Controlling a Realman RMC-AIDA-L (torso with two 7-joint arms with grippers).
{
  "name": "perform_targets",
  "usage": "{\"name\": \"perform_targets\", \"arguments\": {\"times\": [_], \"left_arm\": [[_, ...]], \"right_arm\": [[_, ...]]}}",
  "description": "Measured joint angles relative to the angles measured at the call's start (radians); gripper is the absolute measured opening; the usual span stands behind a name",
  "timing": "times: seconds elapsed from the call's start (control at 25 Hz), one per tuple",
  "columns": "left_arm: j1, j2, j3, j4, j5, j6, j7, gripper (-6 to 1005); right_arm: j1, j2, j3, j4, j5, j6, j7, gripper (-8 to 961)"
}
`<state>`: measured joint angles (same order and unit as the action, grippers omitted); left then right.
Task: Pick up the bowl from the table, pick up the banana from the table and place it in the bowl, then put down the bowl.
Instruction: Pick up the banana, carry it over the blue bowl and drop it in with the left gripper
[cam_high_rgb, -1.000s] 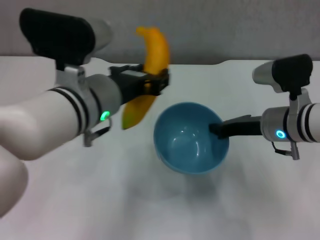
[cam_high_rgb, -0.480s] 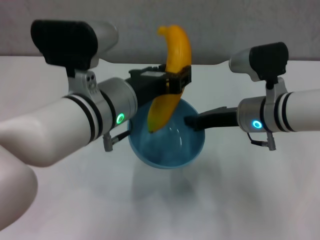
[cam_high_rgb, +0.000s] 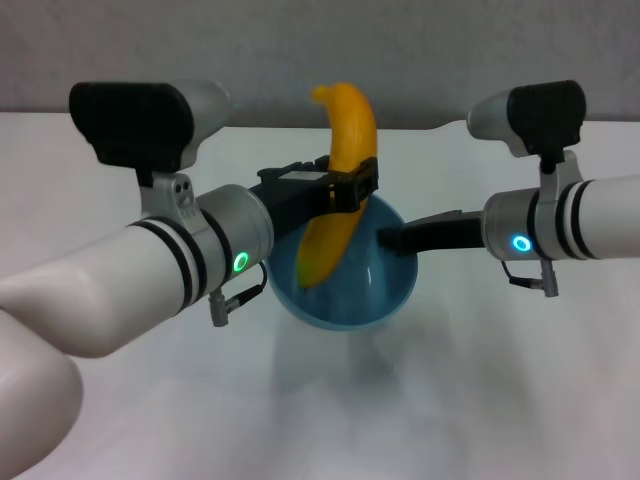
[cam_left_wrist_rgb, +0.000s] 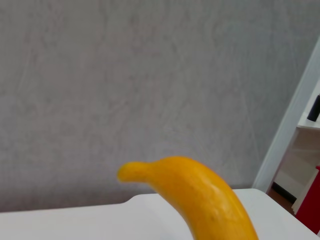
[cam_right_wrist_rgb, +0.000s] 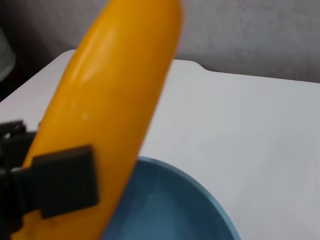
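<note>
In the head view my left gripper (cam_high_rgb: 350, 187) is shut on the yellow-orange banana (cam_high_rgb: 340, 150) at its middle and holds it upright, lower end over the light-blue bowl (cam_high_rgb: 375, 295). My right gripper (cam_high_rgb: 392, 240) is shut on the bowl's right rim and holds it above the white table (cam_high_rgb: 480, 400). The left wrist view shows the banana's upper part (cam_left_wrist_rgb: 200, 192) against the grey wall. The right wrist view shows the banana (cam_right_wrist_rgb: 110, 110) with a black finger (cam_right_wrist_rgb: 65, 180) of the left gripper across it, above the bowl's inside (cam_right_wrist_rgb: 165, 210).
A grey wall (cam_high_rgb: 300, 50) stands behind the table's notched back edge. A white shelf post (cam_left_wrist_rgb: 290, 130) stands at the side in the left wrist view.
The left gripper has carried the banana right, from beside the bowl to over it. The right gripper has moved the bowl left and a little up under the banana.
</note>
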<state>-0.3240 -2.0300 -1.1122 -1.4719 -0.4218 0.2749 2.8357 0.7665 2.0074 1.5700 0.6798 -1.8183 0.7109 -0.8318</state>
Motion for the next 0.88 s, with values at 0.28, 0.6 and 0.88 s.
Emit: {"name": "perform_targets", "arguments": {"times": [0.28, 0.6, 0.88], "left_arm": [[0.011, 0.003, 0.013, 0.034, -0.024, -0.059, -0.002, 518], [0.0, 0.002, 0.022, 0.059, -0.026, -0.065, -0.002, 518], [-0.011, 0.004, 0.022, 0.076, -0.036, -0.066, 0.003, 518]], "right_arm": [[-0.004, -0.001, 0.029, 0.003, -0.002, 0.015, -0.003, 46], [0.01, -0.005, 0.048, 0.003, -0.008, 0.021, -0.003, 54], [0.012, -0.005, 0.051, 0.004, -0.009, 0.028, -0.004, 61]]}}
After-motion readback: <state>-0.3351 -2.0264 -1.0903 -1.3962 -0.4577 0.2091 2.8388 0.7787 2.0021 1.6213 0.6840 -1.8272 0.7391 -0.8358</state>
